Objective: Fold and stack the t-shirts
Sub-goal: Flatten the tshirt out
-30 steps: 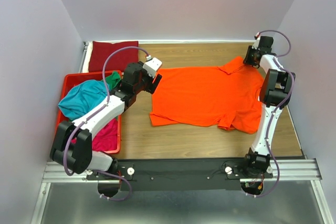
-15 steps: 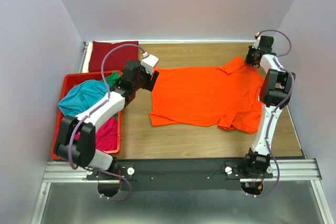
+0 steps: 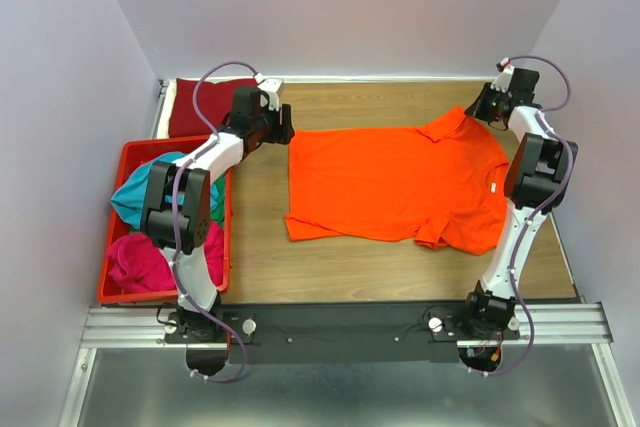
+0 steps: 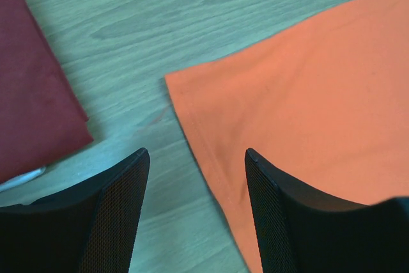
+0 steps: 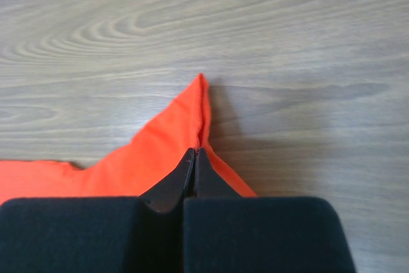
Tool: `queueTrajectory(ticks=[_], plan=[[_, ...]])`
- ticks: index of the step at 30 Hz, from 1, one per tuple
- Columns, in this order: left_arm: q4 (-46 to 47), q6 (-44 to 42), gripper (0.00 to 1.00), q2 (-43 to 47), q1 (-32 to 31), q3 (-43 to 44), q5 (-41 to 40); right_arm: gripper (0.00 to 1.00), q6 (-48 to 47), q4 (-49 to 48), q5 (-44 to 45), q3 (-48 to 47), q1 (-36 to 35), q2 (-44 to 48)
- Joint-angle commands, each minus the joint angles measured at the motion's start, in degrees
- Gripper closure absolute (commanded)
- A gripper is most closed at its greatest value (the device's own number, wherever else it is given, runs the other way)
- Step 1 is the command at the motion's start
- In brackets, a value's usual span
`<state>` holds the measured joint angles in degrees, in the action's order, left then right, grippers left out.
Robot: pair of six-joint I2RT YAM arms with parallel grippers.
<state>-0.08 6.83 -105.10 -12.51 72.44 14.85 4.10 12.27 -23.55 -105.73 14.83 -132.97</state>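
A bright orange t-shirt lies spread flat on the middle of the wooden table. My left gripper is open just above its far left corner; in the left wrist view the hem runs between the fingers. My right gripper is shut on the shirt's far right sleeve tip, pinched into a ridge. A folded dark red t-shirt lies at the far left corner and also shows in the left wrist view. Teal and magenta shirts sit in the crate. A green shirt shows there too.
The red plastic crate stands along the table's left edge, next to the left arm. Bare wood lies in front of the orange shirt and behind it. Walls close in the far and side edges.
My left arm has swung away from the crate toward the far side, and its gripper now sits at the orange shirt's far left corner. My right gripper has risen slightly.
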Motion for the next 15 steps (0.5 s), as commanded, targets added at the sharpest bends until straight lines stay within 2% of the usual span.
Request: queueTrajectory(ticks=[1, 10, 13, 15], plan=[[-2.6, 0.5, 0.31, -4.2, -0.2, 4.1, 0.4, 0.99, 3.9, -1.9, -9.7, -0.2, 1.0, 0.3], [-3.5, -0.8, 0.31, -6.6, -0.2, 5.6, 0.6, 0.92, 2.6, -1.9, -1.2, -1.2, 1.1, -1.5], [-4.0, -1.6, 0.31, -6.3, -0.1, 5.6, -0.3, 0.99, 2.4, -1.9, -1.0, -1.1, 1.2, -2.1], [-4.1, -1.7, 0.31, -6.3, -0.2, 6.0, -0.7, 0.99, 2.6, -1.9, -2.3, -0.6, 1.3, -1.7]])
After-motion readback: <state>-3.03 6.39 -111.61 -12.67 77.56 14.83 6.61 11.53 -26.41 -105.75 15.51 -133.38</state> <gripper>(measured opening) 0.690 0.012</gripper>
